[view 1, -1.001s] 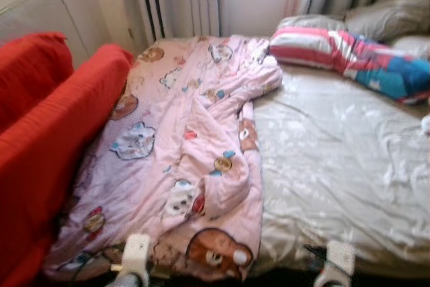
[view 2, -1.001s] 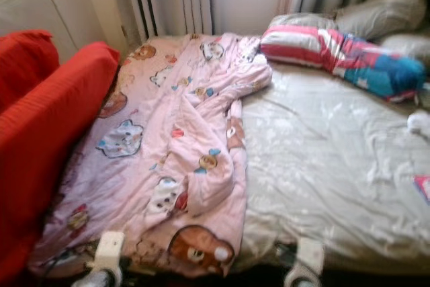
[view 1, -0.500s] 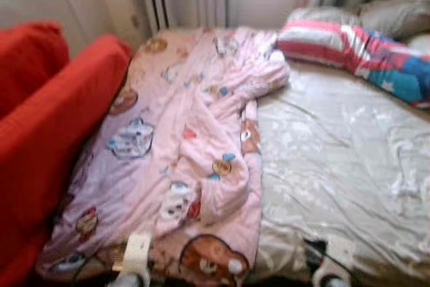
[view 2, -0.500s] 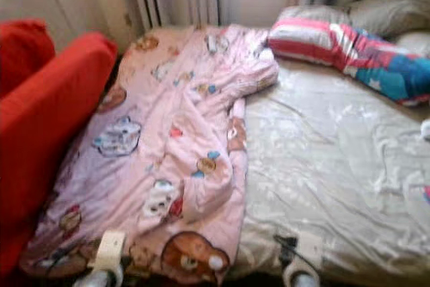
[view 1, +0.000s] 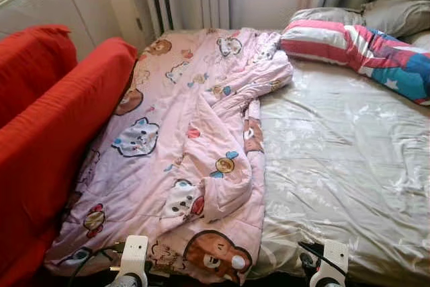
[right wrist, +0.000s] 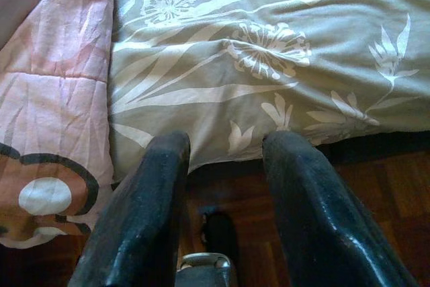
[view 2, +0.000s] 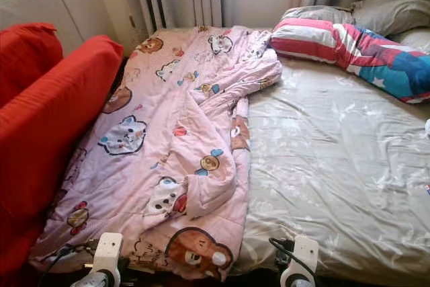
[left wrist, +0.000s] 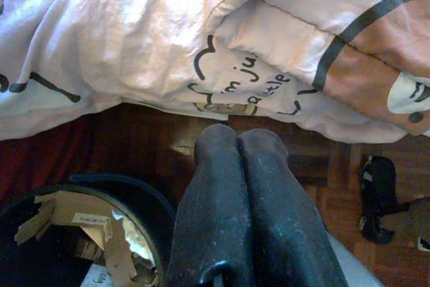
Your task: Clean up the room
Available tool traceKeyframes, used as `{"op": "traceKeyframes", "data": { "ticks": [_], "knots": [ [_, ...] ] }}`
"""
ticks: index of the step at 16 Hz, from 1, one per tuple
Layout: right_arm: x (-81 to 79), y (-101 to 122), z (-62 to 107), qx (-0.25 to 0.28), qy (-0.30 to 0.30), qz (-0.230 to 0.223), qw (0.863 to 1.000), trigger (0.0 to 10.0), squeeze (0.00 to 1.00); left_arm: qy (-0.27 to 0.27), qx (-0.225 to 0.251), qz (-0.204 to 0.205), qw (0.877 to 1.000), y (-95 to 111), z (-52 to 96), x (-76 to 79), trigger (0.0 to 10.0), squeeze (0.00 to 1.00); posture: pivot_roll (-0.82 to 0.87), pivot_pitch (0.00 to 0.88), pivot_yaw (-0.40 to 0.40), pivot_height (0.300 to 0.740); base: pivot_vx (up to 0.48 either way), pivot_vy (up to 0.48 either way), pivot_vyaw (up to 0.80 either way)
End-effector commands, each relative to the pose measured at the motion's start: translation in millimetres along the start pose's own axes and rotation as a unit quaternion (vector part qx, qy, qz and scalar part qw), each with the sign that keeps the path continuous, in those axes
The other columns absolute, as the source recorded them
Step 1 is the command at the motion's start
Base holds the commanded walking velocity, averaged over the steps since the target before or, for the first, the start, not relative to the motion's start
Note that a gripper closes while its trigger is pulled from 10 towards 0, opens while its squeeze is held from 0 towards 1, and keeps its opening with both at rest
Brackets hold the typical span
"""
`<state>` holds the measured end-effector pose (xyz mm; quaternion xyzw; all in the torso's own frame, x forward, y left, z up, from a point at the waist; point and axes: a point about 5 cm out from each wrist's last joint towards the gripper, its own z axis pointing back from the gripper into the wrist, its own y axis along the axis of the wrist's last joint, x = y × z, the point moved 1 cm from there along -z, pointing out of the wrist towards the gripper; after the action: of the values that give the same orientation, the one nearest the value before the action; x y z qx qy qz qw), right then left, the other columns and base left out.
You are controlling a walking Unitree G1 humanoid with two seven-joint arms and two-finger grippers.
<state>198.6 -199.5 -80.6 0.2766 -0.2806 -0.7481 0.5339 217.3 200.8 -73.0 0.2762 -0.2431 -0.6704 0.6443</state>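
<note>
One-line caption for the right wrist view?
Open right tool poised above wooden floor, facing the floral sheet beside the pink quilt.

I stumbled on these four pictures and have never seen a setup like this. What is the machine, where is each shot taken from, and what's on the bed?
This is a humanoid robot standing at the foot of a bed, asked to tidy the room. The two wide pictures come from a stereo camera on its head, looking down. The two close-ups come from cameras on its wrists, looking along each pincer's black fingers.

On the bed's grey sheet lies a rumpled pink quilt with cartoon animals, and a striped pillow at the head. A red sofa stands on the robot's left.

The left pincer is shut and holds nothing; it hangs below the quilt's edge, over a wooden floor, beside a dark bin with cardboard scraps. The right pincer is open and empty, near the sheet's edge.
</note>
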Motion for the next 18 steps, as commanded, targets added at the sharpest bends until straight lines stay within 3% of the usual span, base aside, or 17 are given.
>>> {"op": "traceKeyframes", "data": {
  "ticks": [1, 7, 13, 18],
  "knots": [
    [-1.6, -3.4, 0.8, -0.005, 0.003, 0.001, 1.000, 10.0, 0.00, 0.002, -0.012, 0.003, 1.000, -6.0, 1.0, 0.2, 10.0, 0.00, 0.01, 0.068, 0.046, 0.740, 0.000, 0.000, 0.00],
    [-3.4, -4.6, 0.8, -0.009, 0.007, 0.005, 1.000, 10.0, 0.00, 0.002, -0.013, -0.002, 1.000, -6.6, 1.4, -1.6, 10.0, 0.00, 0.01, 0.057, 0.050, 0.740, 0.000, 0.440, 0.00],
    [-4.7, -4.3, 0.6, -0.009, 0.008, 0.003, 1.000, 10.0, 0.00, 0.008, -0.022, -0.003, 1.000, -11.9, 3.7, -10.3, 10.0, 0.00, 0.02, 0.072, 0.050, 0.740, 0.000, 0.000, 0.00],
    [-5.8, -3.4, 0.2, -0.007, 0.008, 0.000, 1.000, 10.0, 0.00, 0.005, -0.024, 0.001, 1.000, -11.8, 2.8, -4.8, 10.0, 0.00, 0.02, 0.078, 0.052, 0.740, 0.000, 0.000, 0.00]
  ]
}}
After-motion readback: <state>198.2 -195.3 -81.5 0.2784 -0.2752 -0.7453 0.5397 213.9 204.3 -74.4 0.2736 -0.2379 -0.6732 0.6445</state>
